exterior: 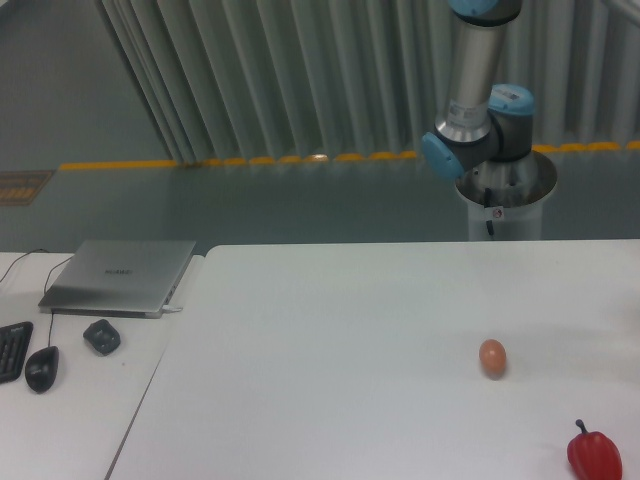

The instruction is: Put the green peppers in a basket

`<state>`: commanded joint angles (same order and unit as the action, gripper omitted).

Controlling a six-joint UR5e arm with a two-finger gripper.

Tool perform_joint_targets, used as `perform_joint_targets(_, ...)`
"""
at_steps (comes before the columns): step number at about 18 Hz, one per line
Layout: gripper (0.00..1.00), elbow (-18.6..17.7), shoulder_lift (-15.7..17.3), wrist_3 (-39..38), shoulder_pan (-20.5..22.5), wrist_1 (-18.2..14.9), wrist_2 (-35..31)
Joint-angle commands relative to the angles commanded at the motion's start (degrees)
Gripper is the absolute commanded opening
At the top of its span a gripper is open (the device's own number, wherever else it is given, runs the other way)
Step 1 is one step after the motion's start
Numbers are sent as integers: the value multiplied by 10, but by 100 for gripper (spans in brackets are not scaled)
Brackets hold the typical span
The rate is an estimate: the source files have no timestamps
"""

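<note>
No green pepper and no basket show in the camera view. Only the arm's lower links and joints point(478, 110) show, rising from a round base behind the white table point(330, 340) and leaving the top edge of the frame. The gripper is out of view. A red pepper point(594, 455) lies at the table's front right corner. A brown egg point(492, 358) lies on the table to the left of the red pepper and farther back.
On the side table at left sit a closed silver laptop point(122, 276), a small dark object point(101, 336), a black mouse point(41, 369) and the edge of a keyboard point(12, 352). A seam separates the two tables.
</note>
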<state>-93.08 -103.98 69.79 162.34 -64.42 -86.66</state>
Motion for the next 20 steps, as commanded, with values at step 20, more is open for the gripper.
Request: perform_joint_targets(20,100,55,-85,122,-107,44,-104)
